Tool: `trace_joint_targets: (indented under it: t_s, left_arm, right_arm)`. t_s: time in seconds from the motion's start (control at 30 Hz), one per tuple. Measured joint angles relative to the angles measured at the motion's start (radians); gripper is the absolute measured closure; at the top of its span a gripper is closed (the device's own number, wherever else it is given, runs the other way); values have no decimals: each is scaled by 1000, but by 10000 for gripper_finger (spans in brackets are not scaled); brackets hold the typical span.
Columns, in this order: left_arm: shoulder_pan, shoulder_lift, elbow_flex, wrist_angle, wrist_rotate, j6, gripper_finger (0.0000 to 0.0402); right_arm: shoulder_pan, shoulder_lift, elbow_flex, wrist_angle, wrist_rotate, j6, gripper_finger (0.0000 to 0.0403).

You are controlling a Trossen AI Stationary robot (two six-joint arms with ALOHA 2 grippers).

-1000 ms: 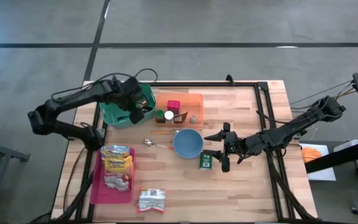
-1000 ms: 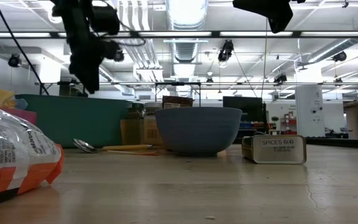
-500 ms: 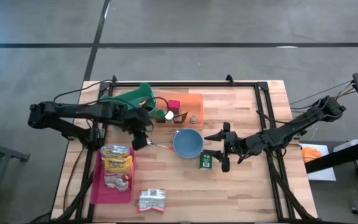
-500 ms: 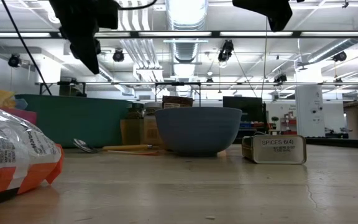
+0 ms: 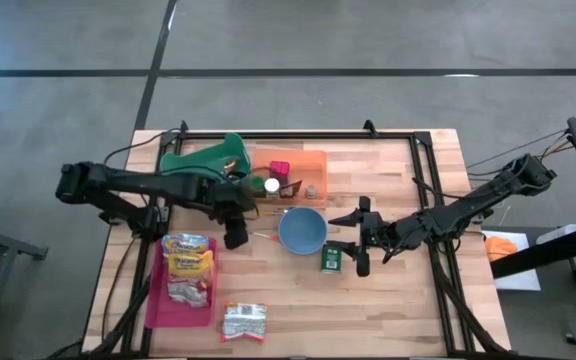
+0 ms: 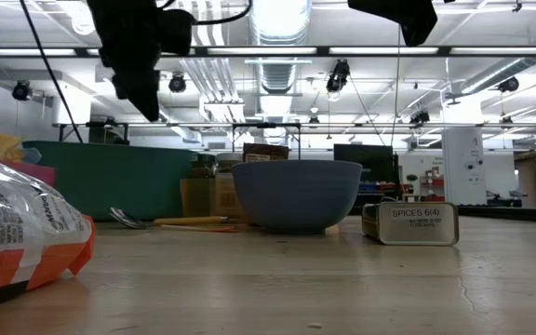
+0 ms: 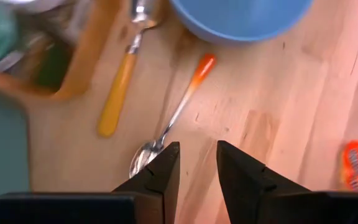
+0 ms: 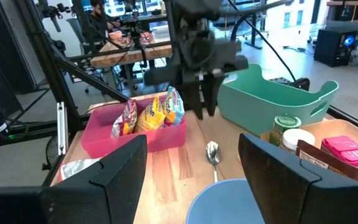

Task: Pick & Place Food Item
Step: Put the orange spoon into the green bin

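Plainly, snack packets [image 5: 187,262] fill the pink tray [image 5: 154,300].

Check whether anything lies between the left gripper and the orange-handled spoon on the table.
Nothing visible does. The left gripper hovers directly over the spoon, near its bowl end, with a clear gap below its fingers. The blue bowl and the yellow-handled utensil lie off to the sides.

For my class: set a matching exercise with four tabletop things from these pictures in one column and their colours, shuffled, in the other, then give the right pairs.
Things:
1. bowl
2. bin
3. snack tray
4. spice tin

Colours:
A. pink
B. dark green with a pale label
C. blue
D. teal green

Pairs: 1-C, 2-D, 3-A, 4-B
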Motion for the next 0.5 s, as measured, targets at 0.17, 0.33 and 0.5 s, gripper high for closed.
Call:
trace_joint_targets:
  t_s: [0.17, 0.33, 0.5]
  left_arm:
    - [-32, 85, 0, 48, 0, 152, 295]
    - [-38, 165, 0, 56, -8, 260, 295]
    - [-39, 262, 0, 77, -26, 347, 295]
  right_arm:
    - [0, 0, 0, -2, 0, -3, 154]
    - [0, 0, 0, -3, 0, -3, 154]
    - [0, 0, 0, -4, 0, -3, 154]
